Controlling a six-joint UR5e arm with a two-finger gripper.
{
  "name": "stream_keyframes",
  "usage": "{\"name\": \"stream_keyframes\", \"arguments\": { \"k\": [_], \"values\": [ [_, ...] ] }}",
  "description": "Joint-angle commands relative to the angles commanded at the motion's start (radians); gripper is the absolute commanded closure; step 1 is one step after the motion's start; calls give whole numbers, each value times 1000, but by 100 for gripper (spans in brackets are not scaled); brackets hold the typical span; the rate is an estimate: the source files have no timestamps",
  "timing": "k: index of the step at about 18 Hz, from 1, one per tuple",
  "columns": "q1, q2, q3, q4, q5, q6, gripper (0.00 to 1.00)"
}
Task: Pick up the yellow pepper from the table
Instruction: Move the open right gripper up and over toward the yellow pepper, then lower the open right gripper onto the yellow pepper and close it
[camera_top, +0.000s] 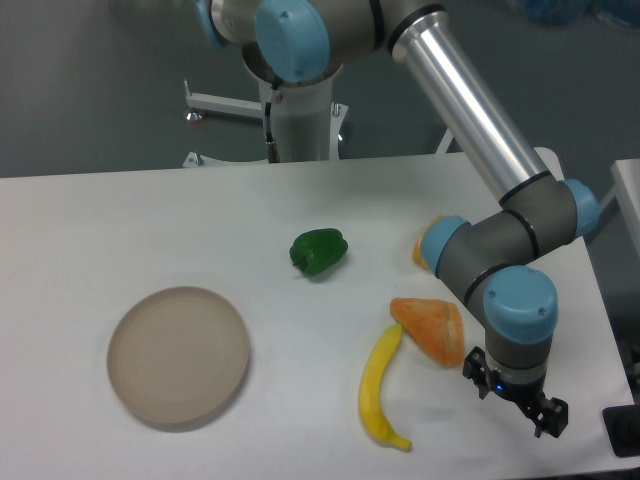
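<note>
The yellow pepper (423, 250) shows only as a sliver of orange-yellow skin to the right of the table's middle, most of it hidden behind the arm's (480, 120) grey elbow joint; it rests on the surface, not yet lifted. The gripper (522, 400) hangs low toward the front right corner, well apart from the pepper, with nothing between its fingers; the dark fingers are small and partly end-on, so I cannot tell whether they stand open or closed.

Between gripper and pepper lies an orange wedge (432, 328), its edge touching the top of a banana (378, 390) that curves toward the front edge; a green pepper (319, 251) sits mid-table, and a round plate (178, 356) lies toward the front left.

The pepper is likely light and fairly stiff, but its glossy, lumpy skin may well be slippery; a grip across the widest part of the body, fingers seated in the grooves between lobes, seems safest; a hold on a bulging lobe could squirt it sideways. Its exact shape and tilt are hidden here.
</note>
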Motion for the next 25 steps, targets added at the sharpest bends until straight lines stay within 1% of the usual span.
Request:
{"name": "stream_keyframes", "arguments": {
  "k": [3, 7, 9, 10, 11, 14, 16, 18, 20, 25],
  "values": [
    [-2, -2, 0, 2, 2, -2, 0],
    [-3, 14, -5, -5, 5, 0, 0],
    [-24, 40, -32, -9, 5, 3, 0],
    [-25, 63, -53, -17, 6, 8, 0],
    [-25, 86, -75, -35, 6, 8, 0],
    [-25, 161, -129, -147, 6, 8, 0],
    [-17, 221, -182, -201, 6, 9, 0],
    [-8, 279, -248, -231, 6, 11, 0],
    [0, 331, -322, -241, 6, 12, 0],
    [26, 443, -507, -235, 5, 14, 0]
  ]
}}
